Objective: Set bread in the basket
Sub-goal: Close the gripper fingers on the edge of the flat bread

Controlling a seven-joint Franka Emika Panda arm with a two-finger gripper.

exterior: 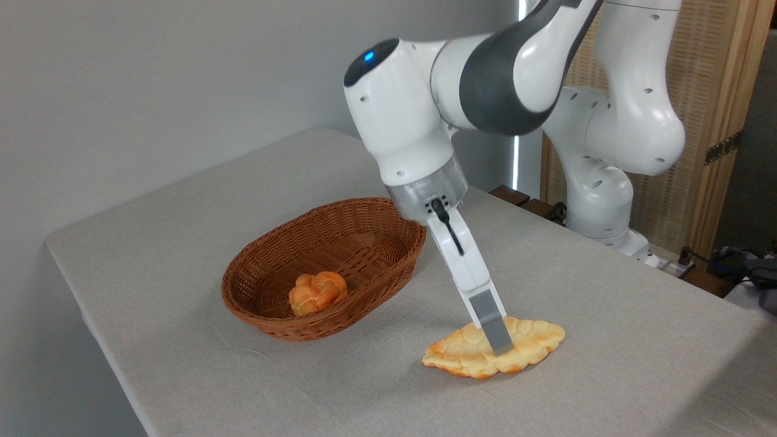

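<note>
The bread [537, 341], a flat pale golden loaf with browned lumpy edges, lies on the table right of the basket [276, 325]. The basket is oval, reddish-brown wicker, and stands near the table's middle. My gripper [499, 343] slants down from the upper left and reaches the loaf's middle. Only the near grey finger [490, 318] shows, its tip over the loaf's middle. The other finger is hidden behind it, so I cannot see how the jaws stand or whether they hold the loaf.
A small round orange knotted roll [317, 292] sits inside the basket at its near end. The arm's base [601, 206] stands at the table's far right edge. Grey cloth [182, 243] covers the table. Cables and a wooden screen are behind.
</note>
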